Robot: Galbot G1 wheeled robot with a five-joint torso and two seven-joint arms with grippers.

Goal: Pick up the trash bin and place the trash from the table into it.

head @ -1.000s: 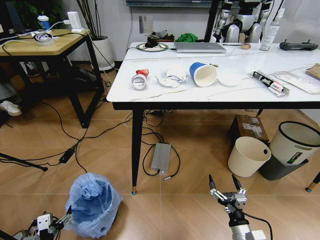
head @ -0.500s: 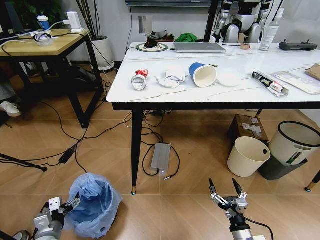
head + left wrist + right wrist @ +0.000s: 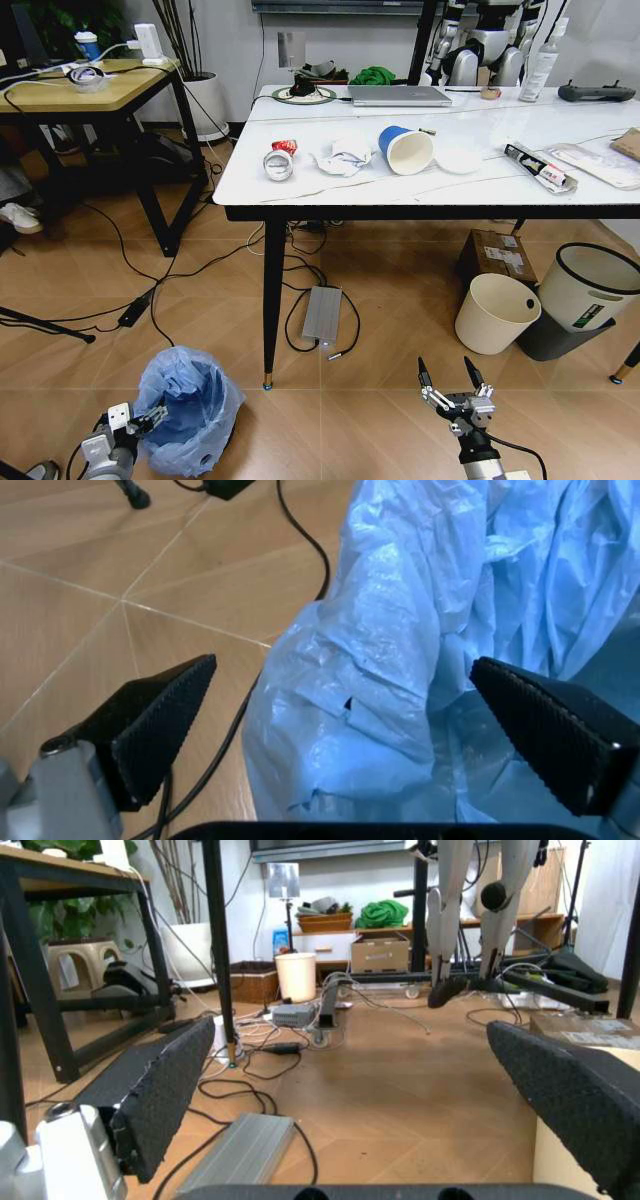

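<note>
Low on the left, the robot's left gripper (image 3: 150, 417) sits at the near side of the small round trash bin lined with a crinkled, translucent light-blue plastic bag (image 3: 188, 408), which stands on the wooden floor beside a slim black table leg. In the left wrist view the two black ribbed fingers (image 3: 160, 724) are spread wide, with the bulging bag (image 3: 400, 675) between them and a black cable (image 3: 300, 547) trailing on the floor behind.

For a sound grasp, the fingers likely need to straddle the firm rim under the bag, not loose plastic alone, which could slip or tear when lifted. Closing slowly and lifting straight up should keep the bin from tipping.

Further right and above, the large white marble-look table (image 3: 330, 190) carries the trash: a crushed red can (image 3: 284, 146), crumpled white wrappers (image 3: 345, 155), and a blue paper cup (image 3: 405, 148) lying on its side.

At the lower right, the right gripper (image 3: 446, 377) hangs idle above the floor, its fingers (image 3: 160, 1095) apart and holding nothing.
</note>
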